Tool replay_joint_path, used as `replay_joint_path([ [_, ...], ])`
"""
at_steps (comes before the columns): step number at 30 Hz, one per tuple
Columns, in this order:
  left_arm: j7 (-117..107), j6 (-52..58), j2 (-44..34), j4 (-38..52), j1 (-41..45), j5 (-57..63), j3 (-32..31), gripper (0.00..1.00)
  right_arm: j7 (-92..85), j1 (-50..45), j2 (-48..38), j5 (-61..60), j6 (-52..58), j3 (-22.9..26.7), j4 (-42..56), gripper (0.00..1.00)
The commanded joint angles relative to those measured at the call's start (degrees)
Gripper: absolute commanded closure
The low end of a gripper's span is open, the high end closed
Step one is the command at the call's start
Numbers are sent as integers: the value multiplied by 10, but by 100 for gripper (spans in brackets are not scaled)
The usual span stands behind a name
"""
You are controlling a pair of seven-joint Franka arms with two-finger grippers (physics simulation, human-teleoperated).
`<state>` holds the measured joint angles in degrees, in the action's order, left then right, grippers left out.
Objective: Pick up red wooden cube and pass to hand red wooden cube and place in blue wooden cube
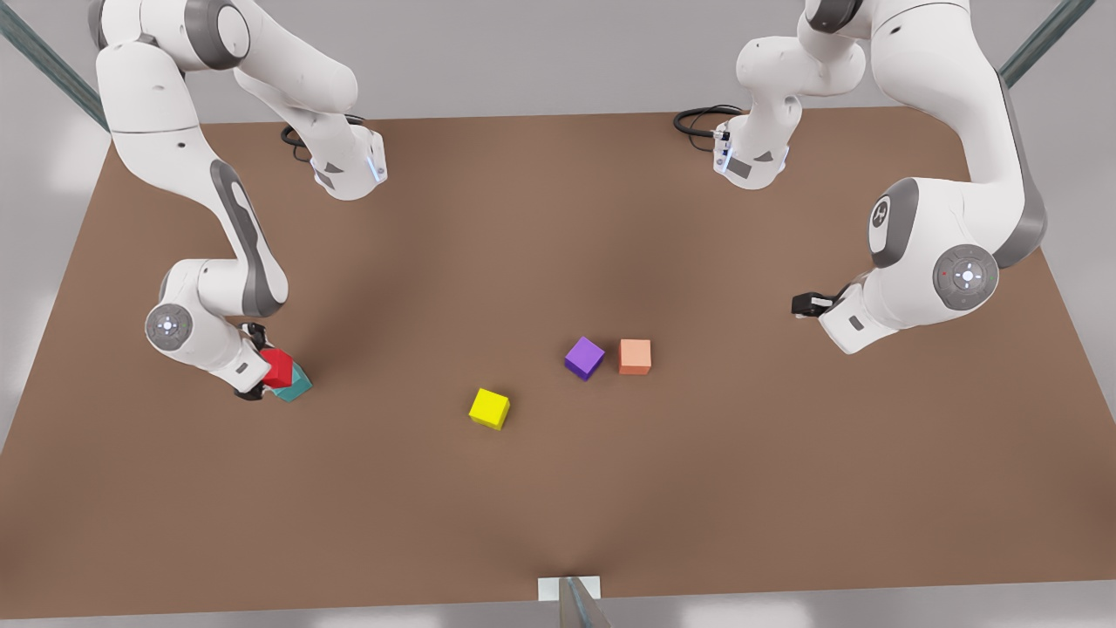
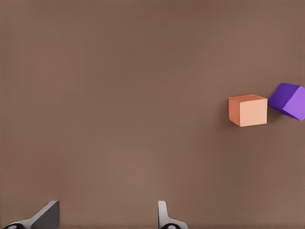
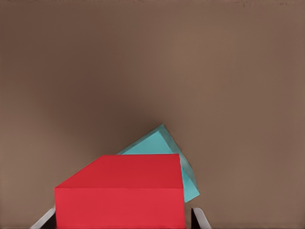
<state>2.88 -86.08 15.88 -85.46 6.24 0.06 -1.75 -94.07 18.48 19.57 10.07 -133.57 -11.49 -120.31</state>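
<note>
Brown desk [image 1: 558,488] fills my front view, with pale grey surround past its edges. My right tool [image 1: 261,371] is at the front view's left, low over the desk, open around the red cube [image 1: 277,368]. That cube sits against the teal blue cube [image 1: 295,384], partly covering it; from the right wrist view the red cube [image 3: 121,195] blocks most of the blue cube [image 3: 164,152], which is tilted with one corner showing past it, and I cannot tell whether red rests on it or merely touches. The tool's fingers [image 3: 199,218] peek out on either side of the red cube, cut off by the frame edge.

My left tool [image 1: 806,304] waits at the front view's right, above the desk, empty; its fingers [image 2: 164,217] stand apart in the left wrist view, lower parts cut off. Beyond them lie the salmon cube [image 2: 248,110] and the purple cube [image 2: 288,101], just beside each other, the purple one clipped by the frame. A yellow cube [image 1: 489,408] lies near the desk's middle. I can read no writing anywhere.
</note>
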Motion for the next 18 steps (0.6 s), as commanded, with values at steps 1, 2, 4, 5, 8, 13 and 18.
replay_joint_path([
  [1, 1, 0, -1, 0, 0, 0, 0, 0, 1, 0, -9, -10, 16, 0, 3, 0],
  [2, 1, 0, -1, 0, 0, 0, 0, 0, -1, 0, -14, -15, 30, 0, 8, 0],
  [4, 1, 0, -1, -1, 0, 0, 0, 0, -2, 0, -22, -34, 41, 0, 10, 0],
  [5, 1, 0, -1, 0, 0, 0, 0, 0, -2, 0, -28, -36, 49, -2, 10, 0],
  [8, 1, 0, 3, 0, 0, 1, 0, 0, 7, -5, -44, -73, 98, -4, 30, 0],
  [13, 1, 0, 3, 0, 0, 1, 0, 0, 193, -41, -23, -81, 252, -6, 143, 0],
  [18, 2, 1, 3, 0, 0, 3, 0, 0, 732, -68, 93, -52, 301, -5, 313, 0],
])
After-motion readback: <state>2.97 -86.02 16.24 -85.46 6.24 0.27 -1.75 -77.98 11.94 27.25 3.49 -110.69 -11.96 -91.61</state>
